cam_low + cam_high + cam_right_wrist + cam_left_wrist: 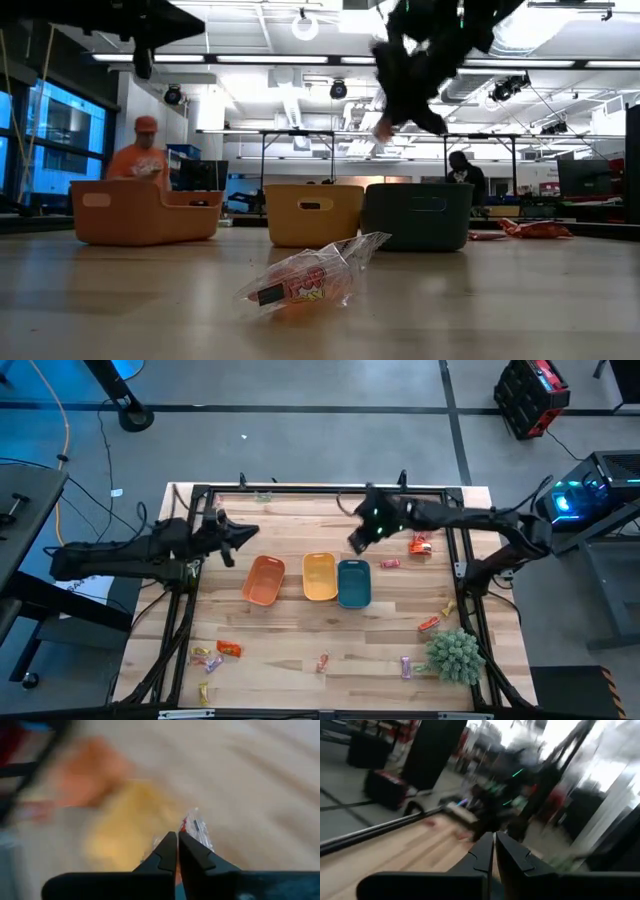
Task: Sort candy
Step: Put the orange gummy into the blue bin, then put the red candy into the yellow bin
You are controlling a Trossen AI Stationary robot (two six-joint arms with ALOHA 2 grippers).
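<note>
Orange (264,580), yellow (319,576) and teal (353,582) trays stand side by side in the middle of the table. Wrapped candy lies scattered: an orange piece (421,544) and a red one (389,563) at the far right, others near the front edge (229,649) (323,661) (406,666). My right gripper (357,545) (177,840) hangs above the far ends of the yellow and teal trays, shut on a small candy in a clear and red wrapper (196,829). My left gripper (245,532) (494,842) is shut and holds nothing, raised over the far left of the table. My right gripper pinches the candy's wrapper (190,831) between its two fingertips. The rest of the candy sticks out beyond the tips. The fingers slant down from the table's far right side. The candy is lifted clear, above the trays.
A spiky green plant ball (455,655) sits at the near right corner. One clear-wrapped candy (310,275) lies close to the low camera. A black frame (300,490) runs along the table's far edge and sides. People show in the room beyond the table.
</note>
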